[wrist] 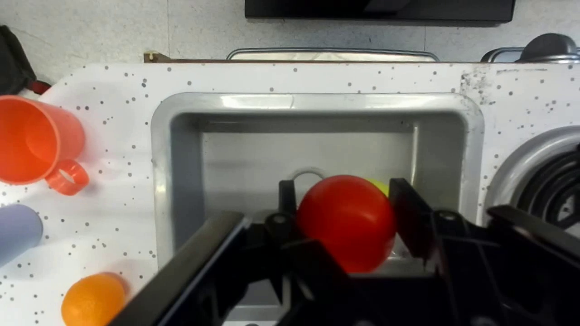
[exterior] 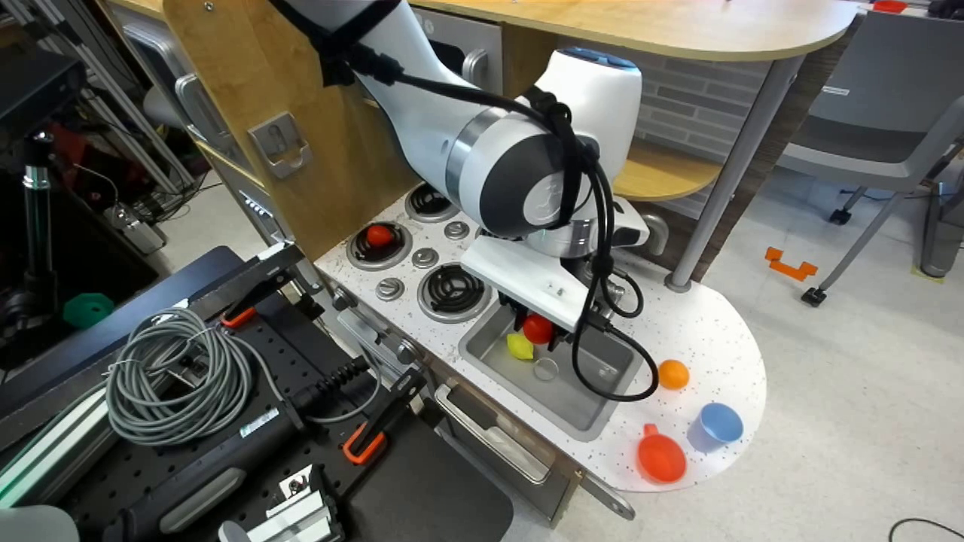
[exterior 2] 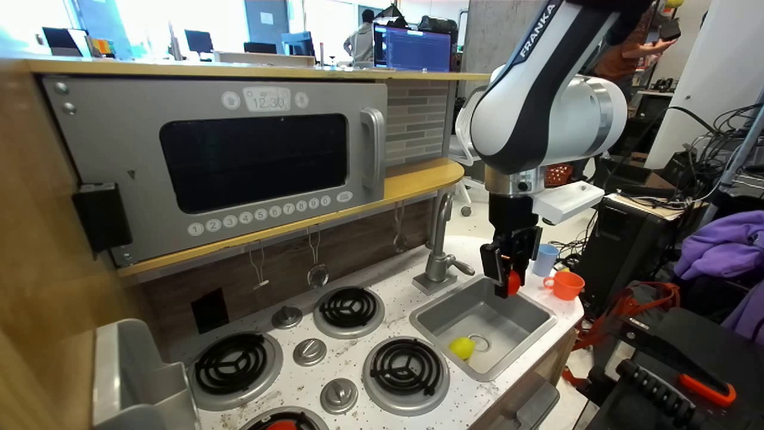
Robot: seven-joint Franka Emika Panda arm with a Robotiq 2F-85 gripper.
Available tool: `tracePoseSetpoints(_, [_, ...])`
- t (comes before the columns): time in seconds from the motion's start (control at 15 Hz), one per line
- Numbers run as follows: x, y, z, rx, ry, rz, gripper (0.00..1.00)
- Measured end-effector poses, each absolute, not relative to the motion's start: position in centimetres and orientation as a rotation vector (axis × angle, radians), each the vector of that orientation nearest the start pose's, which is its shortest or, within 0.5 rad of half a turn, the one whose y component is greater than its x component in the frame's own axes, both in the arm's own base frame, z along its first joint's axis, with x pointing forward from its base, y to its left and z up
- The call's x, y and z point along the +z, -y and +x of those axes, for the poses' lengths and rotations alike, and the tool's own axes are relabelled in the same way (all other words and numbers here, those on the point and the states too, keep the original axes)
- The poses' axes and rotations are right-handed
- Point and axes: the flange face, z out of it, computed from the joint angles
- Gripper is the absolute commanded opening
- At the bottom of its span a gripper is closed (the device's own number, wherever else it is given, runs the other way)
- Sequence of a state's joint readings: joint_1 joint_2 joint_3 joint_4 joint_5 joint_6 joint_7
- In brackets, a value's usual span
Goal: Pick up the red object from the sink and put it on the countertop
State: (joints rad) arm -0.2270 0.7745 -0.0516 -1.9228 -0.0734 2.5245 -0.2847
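Note:
The red object (wrist: 346, 222), a smooth round piece, is between the two black fingers of my gripper (wrist: 343, 199), which is shut on it. The red object also shows in both exterior views (exterior: 538, 329) (exterior 2: 513, 283), held above the grey metal sink (wrist: 253, 154). The sink basin shows in both exterior views (exterior: 561, 388) (exterior 2: 504, 340). The white speckled countertop (wrist: 122, 176) surrounds the sink and also shows in an exterior view (exterior: 715, 331). The fingers hide part of the red object's sides.
A yellow piece (exterior 2: 461, 347) lies in the sink near the drain ring. The silver faucet (exterior 2: 440, 263) stands behind the sink. An orange piece (exterior: 673, 374), blue cup (exterior: 715, 427) and red-orange cup (exterior: 661, 458) are on the rounded end. Another red piece (exterior: 379, 235) sits on a burner.

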Motion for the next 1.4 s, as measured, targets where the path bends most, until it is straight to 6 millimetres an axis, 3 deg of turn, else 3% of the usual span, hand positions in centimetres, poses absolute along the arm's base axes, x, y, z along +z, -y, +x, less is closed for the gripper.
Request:
tracePoseSetpoints(0.33, [7.6, 14.9, 55.7, 0.272, 0.359, -3.162, 0.30])
tracePoseSetpoints(0.6, [7.6, 15.0, 55.6, 0.276, 0.390, -3.166, 0.30])
tracePoseSetpoints(0.8, [8.9, 17.0, 56.9, 0.227, 0.327, -3.199, 0.30])
tracePoseSetpoints(1.13, [11.6, 22.1, 59.5, 0.145, 0.104, -3.260, 0.30])
tracePoseSetpoints(1.4, [11.7, 25.8, 60.4, 0.151, -0.078, -3.301, 0.30])
